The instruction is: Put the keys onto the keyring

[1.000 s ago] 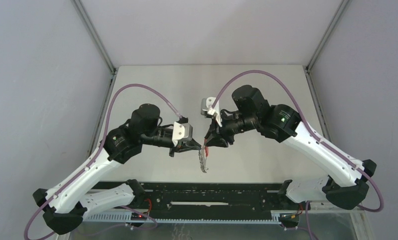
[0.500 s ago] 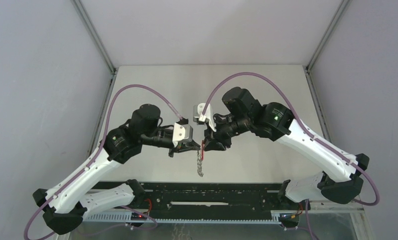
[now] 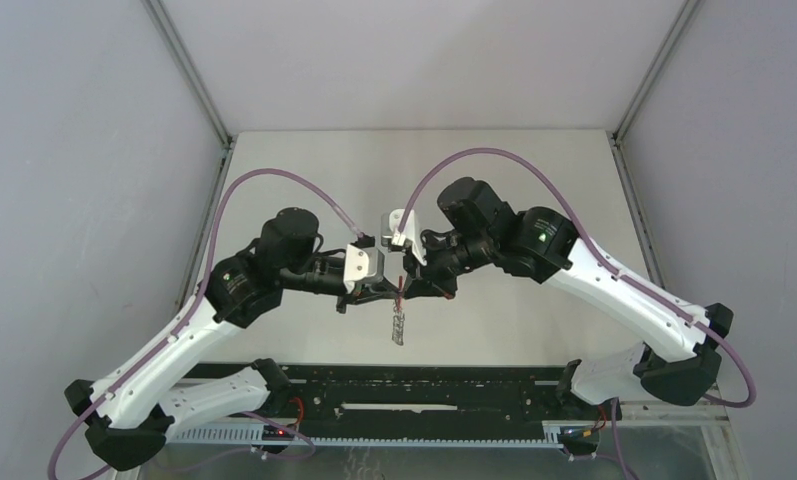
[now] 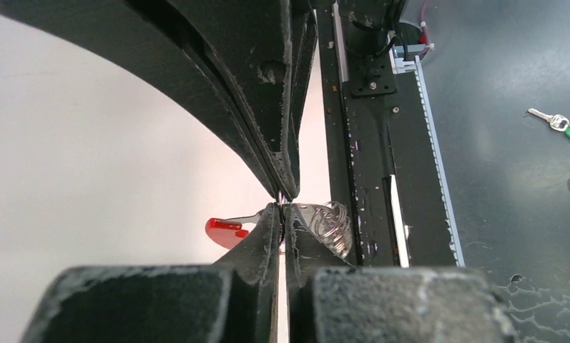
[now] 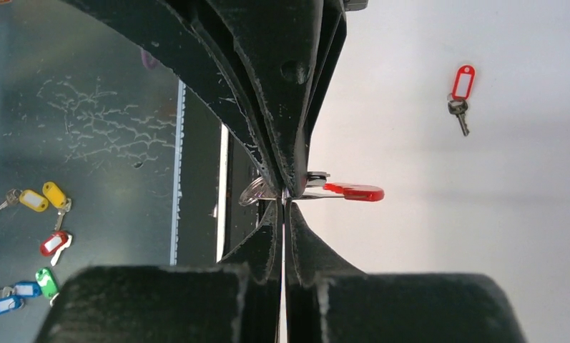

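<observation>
Red-and-silver wire keyring point(image 4: 330, 227): probably light, thin, slippery, lower end dangling loose. The left gripper point(image 4: 282, 207) and right gripper point(image 5: 285, 193) both clamp it. Best purchase, I judge: its stiff red arc point(image 5: 353, 191).

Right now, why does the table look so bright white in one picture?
Left wrist view: the table is washed out pinkish-white against the dark fingers pinching the keyring. Right wrist view: softer grey, the red-tagged key sharp. Top view: even light, faint shadows.

One keyring point(image 3: 400, 322), one red-tagged key point(image 5: 462, 89) on the table point(image 5: 482, 236), two grippers — left gripper point(image 3: 390, 293) and right gripper point(image 3: 410, 289) — and roughly six coloured-tag keys point(image 5: 35, 246) past the near edge.
</observation>
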